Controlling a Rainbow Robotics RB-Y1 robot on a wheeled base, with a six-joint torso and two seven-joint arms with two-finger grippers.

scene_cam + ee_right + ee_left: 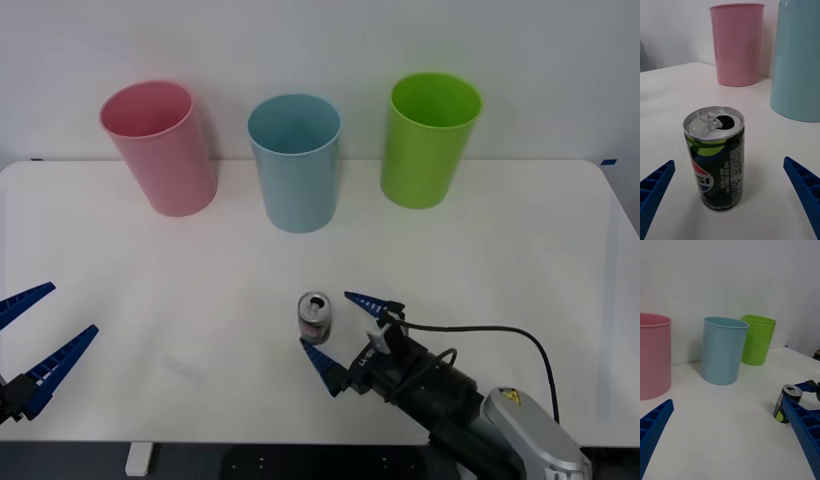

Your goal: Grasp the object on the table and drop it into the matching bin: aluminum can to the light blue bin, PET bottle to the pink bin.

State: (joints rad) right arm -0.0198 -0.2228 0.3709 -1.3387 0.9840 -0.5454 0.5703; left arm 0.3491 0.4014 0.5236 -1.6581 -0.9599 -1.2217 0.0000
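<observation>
Three bins (294, 160) stand behind one can (314, 317) on the table (520, 240).

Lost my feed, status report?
Right gripper open around can, not touching. Left gripper open, parked. Can upright. Blue bin path unobstructed.

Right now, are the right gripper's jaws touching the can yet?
Apart. In the right wrist view the aluminum can stands upright between the right gripper's open jaws, with bare white table visible on both sides of it.
</observation>
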